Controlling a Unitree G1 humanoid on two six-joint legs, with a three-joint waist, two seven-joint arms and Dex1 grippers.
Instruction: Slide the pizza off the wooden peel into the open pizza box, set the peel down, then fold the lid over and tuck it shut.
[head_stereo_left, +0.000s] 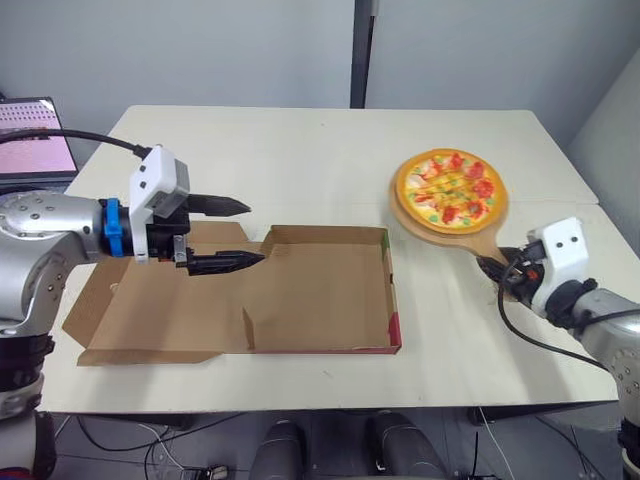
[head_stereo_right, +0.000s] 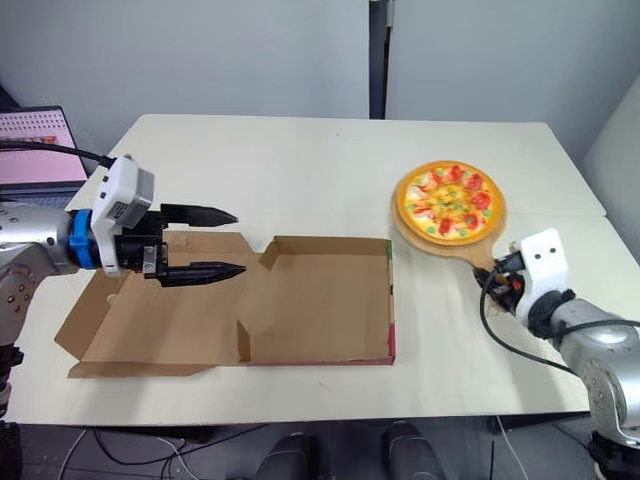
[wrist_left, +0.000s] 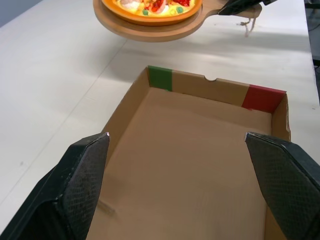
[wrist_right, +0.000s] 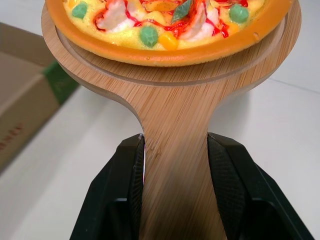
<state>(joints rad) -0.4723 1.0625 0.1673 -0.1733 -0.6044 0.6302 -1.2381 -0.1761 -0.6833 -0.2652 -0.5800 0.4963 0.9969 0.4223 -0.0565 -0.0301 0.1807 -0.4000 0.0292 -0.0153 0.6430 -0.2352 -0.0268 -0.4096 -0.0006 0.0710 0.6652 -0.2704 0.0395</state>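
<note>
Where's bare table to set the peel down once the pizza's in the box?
Widest bare patch: far half of the table, behind the pizza box and left of the peel. Smaller patch between the box's right wall and the right gripper. Crowded over the lid, under the open left gripper.

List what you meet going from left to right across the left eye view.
laptop screen → left claw → pizza box tray → pizza on the wooden peel → right claw

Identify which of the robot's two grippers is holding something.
The right gripper: it is shut on the handle of the wooden peel. The left gripper is open and empty over the pizza box.
</note>
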